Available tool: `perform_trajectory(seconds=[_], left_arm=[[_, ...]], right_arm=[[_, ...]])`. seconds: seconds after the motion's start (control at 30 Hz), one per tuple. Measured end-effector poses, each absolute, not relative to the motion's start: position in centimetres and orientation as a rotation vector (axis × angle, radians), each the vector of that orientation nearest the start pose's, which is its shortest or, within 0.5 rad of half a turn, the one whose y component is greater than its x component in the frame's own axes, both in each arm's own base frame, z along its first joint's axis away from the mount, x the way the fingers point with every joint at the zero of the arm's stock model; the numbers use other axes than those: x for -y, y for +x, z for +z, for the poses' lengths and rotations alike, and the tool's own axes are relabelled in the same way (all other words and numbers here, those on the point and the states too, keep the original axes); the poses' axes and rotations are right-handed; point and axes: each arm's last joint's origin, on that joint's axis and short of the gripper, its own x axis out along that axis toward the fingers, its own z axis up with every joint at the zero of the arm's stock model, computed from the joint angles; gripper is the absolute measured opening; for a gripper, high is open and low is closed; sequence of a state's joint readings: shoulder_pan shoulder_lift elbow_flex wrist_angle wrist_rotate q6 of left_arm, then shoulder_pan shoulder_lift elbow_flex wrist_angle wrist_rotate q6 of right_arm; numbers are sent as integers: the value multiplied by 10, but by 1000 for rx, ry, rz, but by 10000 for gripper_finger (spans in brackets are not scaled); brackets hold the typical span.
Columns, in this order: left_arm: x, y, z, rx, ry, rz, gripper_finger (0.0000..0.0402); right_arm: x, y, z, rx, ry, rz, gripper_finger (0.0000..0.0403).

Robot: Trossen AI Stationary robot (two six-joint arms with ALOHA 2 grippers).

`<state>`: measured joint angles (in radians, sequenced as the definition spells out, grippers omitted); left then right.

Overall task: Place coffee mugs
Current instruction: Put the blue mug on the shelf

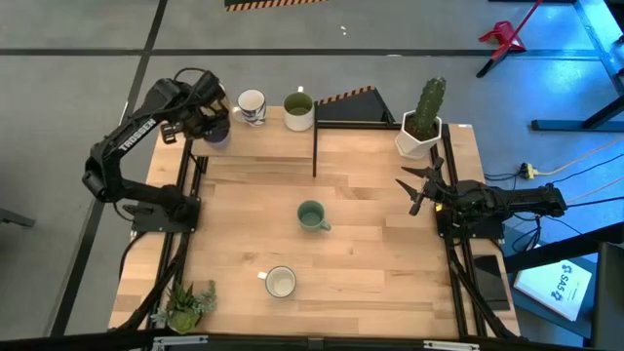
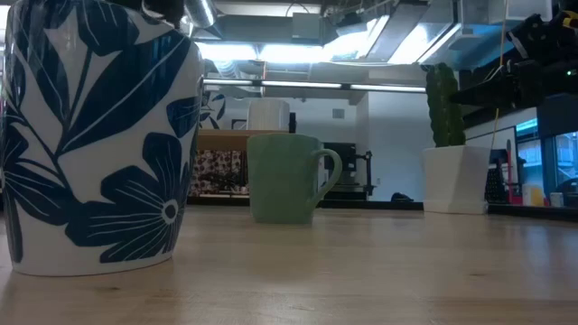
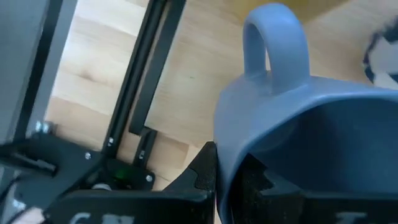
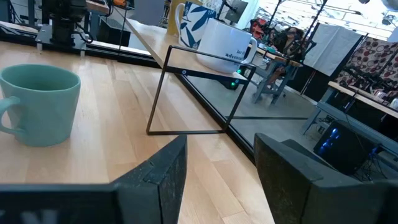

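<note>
My left gripper [image 1: 213, 122] is at the table's far left corner, shut on the lavender mug [image 1: 216, 135]. Two pale mugs stand on their bases at the far edge: a blue-patterned one [image 1: 252, 105] and a plain one [image 1: 299, 110]. The sage green mug [image 1: 312, 216] stands at the table's middle. A white blue-flowered mug [image 1: 281, 282] stands near the front edge and fills the low view's left [image 2: 90, 135]. My right gripper [image 1: 414, 190] waits open at the right edge, and the sage mug [image 4: 40, 102] is ahead of its fingers. My left gripper [image 3: 227, 168] pinches the lavender mug's wall at the rim [image 3: 230, 134], just beside the handle [image 3: 273, 37]. One finger [image 3: 258, 183] is inside the mug and one finger [image 3: 202, 177] outside. The handle points away from the gripper. The base is clear of the table top.
A white faceted pot with a cactus [image 1: 421, 122] stands at the far right corner. A thin black wire frame [image 1: 315, 151] rises at the far middle, beside a dark panel [image 1: 351, 107]. A small green plant [image 1: 190, 302] sits at the near left corner. Bare wood lies around the sage mug.
</note>
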<state>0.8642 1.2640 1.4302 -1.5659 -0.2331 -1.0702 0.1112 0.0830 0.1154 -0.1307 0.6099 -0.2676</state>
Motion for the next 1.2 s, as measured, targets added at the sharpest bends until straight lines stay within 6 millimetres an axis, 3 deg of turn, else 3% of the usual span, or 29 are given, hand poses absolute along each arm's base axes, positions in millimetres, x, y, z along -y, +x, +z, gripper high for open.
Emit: perform_trajectory(seconds=[0.27,0.43,0.7,1.2], left_arm=[[-151,116,337,-842,-1297,1642,12],[-158,114,341,-787,-1328,1635,12],[-164,98,343,-838,-1321,1675,12],[-169,93,343,-887,-1243,1624,29]], right_arm=[[6,92,184,-159,-297,-483,177],[6,92,184,-159,-297,-483,177],[6,92,184,-158,-296,-484,177],[6,92,184,-158,-296,-483,177]])
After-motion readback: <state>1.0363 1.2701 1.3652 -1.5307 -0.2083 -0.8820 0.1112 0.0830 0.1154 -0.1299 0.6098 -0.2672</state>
